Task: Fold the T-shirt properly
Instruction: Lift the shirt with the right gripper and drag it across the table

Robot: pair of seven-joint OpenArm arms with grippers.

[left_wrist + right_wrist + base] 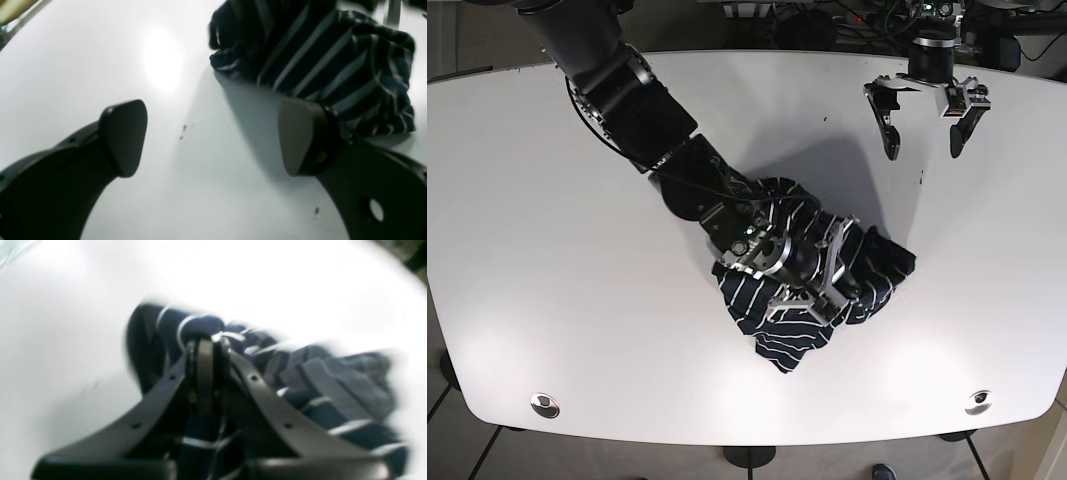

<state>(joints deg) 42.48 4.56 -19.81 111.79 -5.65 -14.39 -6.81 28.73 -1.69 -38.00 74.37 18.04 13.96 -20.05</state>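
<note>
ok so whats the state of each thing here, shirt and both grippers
T-shirt: crumpled in a heap on the table, not folded
right gripper: shut on the T-shirt fabric
left gripper: open, empty, over bare table beside the T-shirt
table: white, T-shirt lying near its middle

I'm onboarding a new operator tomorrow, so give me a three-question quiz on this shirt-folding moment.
1. True or false: the T-shirt lies flat and spread out on the table.
2. Which gripper is shut on fabric? A) left gripper B) right gripper C) both
3. Fill in: the left gripper hangs open above bare ____.

Key: 1. False, it is bunched in a crumpled heap. 2. B, the right gripper pinches a striped fold; the left is open, holding nothing. 3. Table.
</note>
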